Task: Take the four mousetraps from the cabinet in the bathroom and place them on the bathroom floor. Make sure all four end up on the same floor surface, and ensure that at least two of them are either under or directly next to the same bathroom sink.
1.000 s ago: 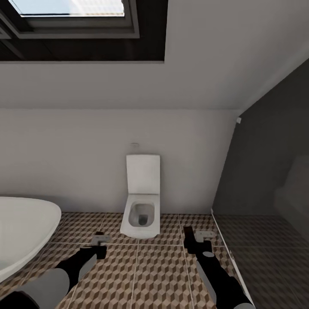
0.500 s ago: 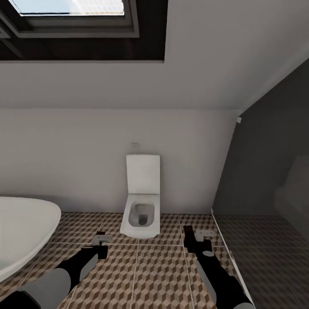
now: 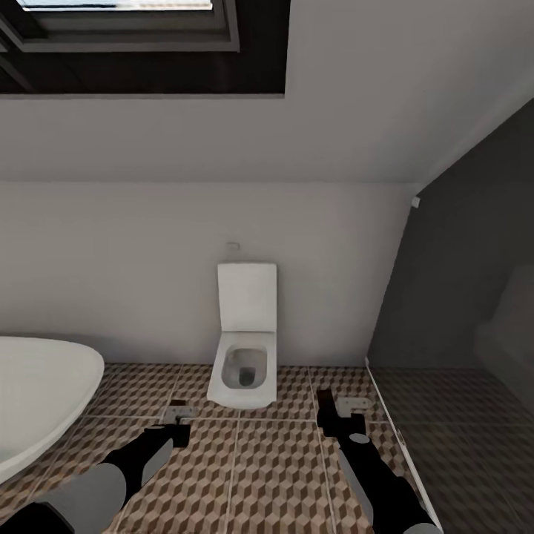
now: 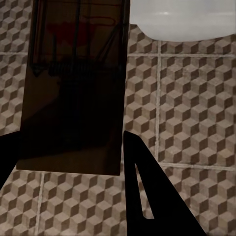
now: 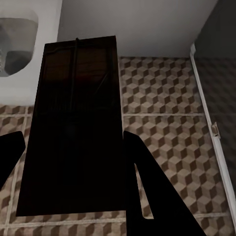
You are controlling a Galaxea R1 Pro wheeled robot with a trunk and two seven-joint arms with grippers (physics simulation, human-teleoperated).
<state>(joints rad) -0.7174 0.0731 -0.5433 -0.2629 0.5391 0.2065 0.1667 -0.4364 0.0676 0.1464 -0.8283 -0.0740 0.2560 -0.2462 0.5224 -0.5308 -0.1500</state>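
Carrying step, both arms loaded. Left gripper [image 4: 73, 147] is clamped on a mousetrap [image 4: 73, 88]; right gripper [image 5: 73, 142] likewise grips a second trap [image 5: 73, 128], each slab filling the centre of its wrist frame. Head view: both arms low in frame over the floor [image 3: 274, 475], toilet [image 3: 243, 348] centre, bathtub [image 3: 37, 393] at lower left, dark glass partition [image 3: 460, 297] right. Next move: find the sink, then lower the traps beside it. No readable writing or brand.
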